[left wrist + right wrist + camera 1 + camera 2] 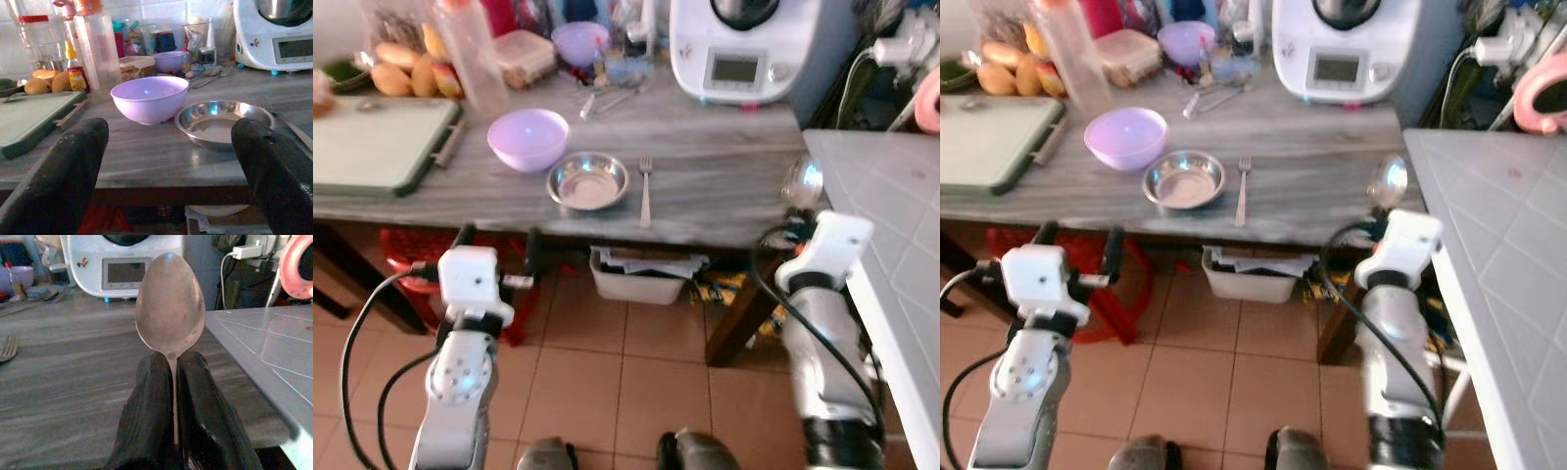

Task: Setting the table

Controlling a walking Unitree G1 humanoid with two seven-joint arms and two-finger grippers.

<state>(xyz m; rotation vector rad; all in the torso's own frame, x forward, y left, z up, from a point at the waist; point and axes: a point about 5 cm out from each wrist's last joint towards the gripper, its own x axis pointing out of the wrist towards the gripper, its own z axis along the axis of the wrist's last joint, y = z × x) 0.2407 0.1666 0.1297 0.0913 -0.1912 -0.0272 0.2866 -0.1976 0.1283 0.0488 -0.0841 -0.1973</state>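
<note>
Looking down from the head, the right gripper (803, 186) hangs at the near right end of the grey table (724, 186), pinching a spoon (802, 181) whose bowl sticks up above its white wrist. Off to that claw's left lie the fork (645, 191), then the steel bowl (588, 180) just beside it, then the lilac bowl (529, 138) touching the steel one's far-left rim. The left gripper (497, 250) hovers a little above table height, just off the near edge, in front of both bowls.

Along the left wrist, its two black fingers (63, 166) stand wide apart and empty, with the lilac bowl and steel bowl straight ahead between them.

Along the right wrist, the fingers (151, 411) are closed tight on the spoon's handle, its bowl upright; the fork's tines peek in at the side.

The step in hand looks like bringing the spoon to the place setting. Next, the right arm likely needs to carry it over beside the fork or steel bowl, lower it flat, and release.
</note>
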